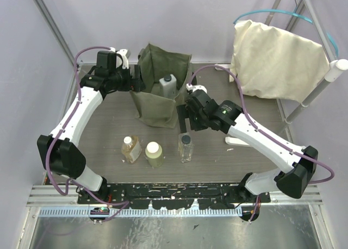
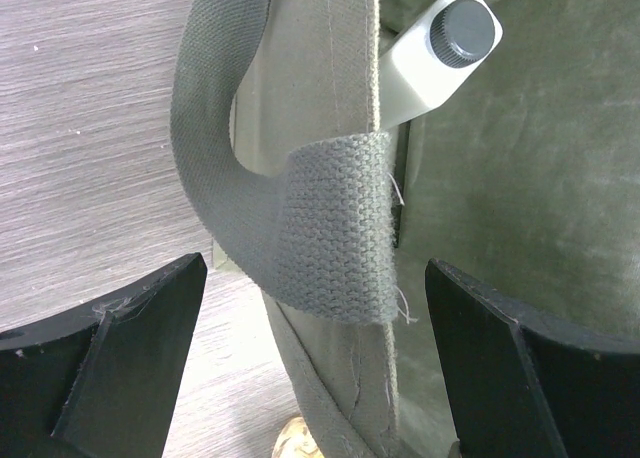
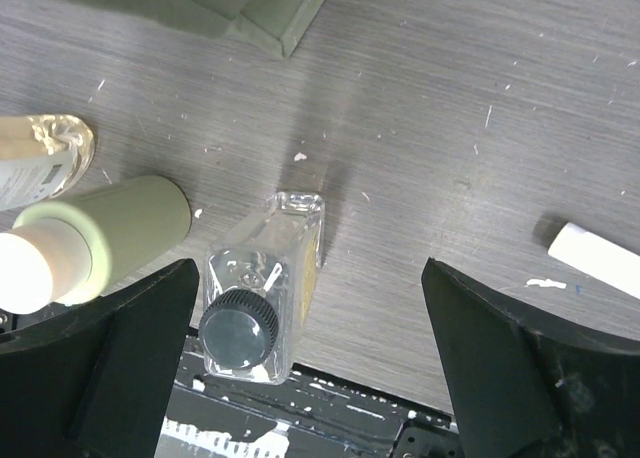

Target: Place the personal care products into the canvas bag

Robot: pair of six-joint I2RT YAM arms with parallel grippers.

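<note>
One of the four products is in place: the white bottle with a dark cap [image 1: 167,85] stands inside the olive-green canvas bag [image 1: 157,105], which sits open at 12 o'clock on the grey wood-grain table [image 1: 255,105]. Three bottles are not yet packed. They stand upright in a row at 6 o'clock from the bag. The amber bottle with a white cap [image 1: 130,149] is toward 7 o'clock and the yellow-green bottle with a cream cap [image 1: 154,154] is just beside it. The clear square bottle with a dark cap [image 1: 186,147] is a little apart, toward 5 o'clock. So the task seems to be about a quarter done.

The left gripper [image 1: 135,79] is at 9 o'clock of the bag. Its jaws are spread, with the woven strap handle [image 2: 330,228] and the bag wall between them, and they pinch nothing. The right gripper [image 1: 182,118] hangs between the bag and the clear bottle, also spread wide and empty. In its wrist view this bottle is below, closer to the left finger. The clear bottle is probably the next one to be taken.

A cream-coloured cloth sack [image 1: 277,58] hangs on a frame at 2 o'clock, well apart.
</note>
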